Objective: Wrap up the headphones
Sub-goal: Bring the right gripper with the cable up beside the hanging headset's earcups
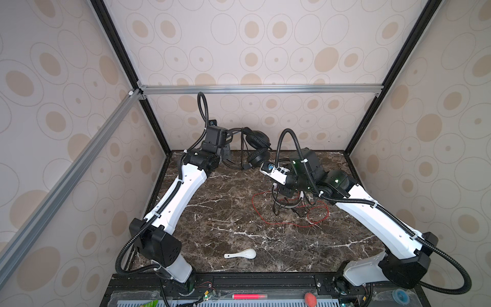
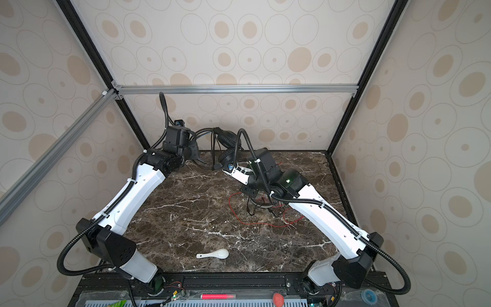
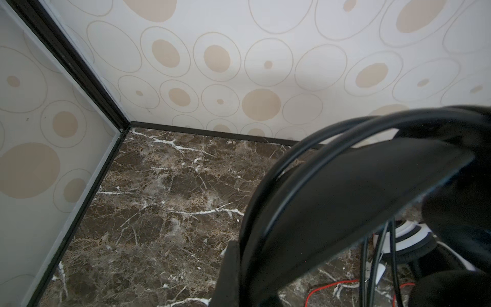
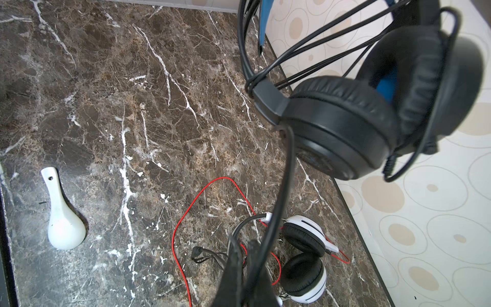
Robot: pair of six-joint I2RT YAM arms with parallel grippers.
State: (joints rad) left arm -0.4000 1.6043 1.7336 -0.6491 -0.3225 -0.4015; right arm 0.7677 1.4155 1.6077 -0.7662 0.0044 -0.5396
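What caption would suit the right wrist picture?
Right claw pinches the cord of the black headset; white headset, red cord and spoon lie on the table.

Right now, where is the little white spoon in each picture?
A top view: the spoon lies alone near the table's front edge.
A top view: the spoon is in the same place, front middle.
Left wrist view: not in it.
Right wrist view: the spoon lies flat on the marble, apart from the red cord.
Shared landmark: that red cord, seen in every view.
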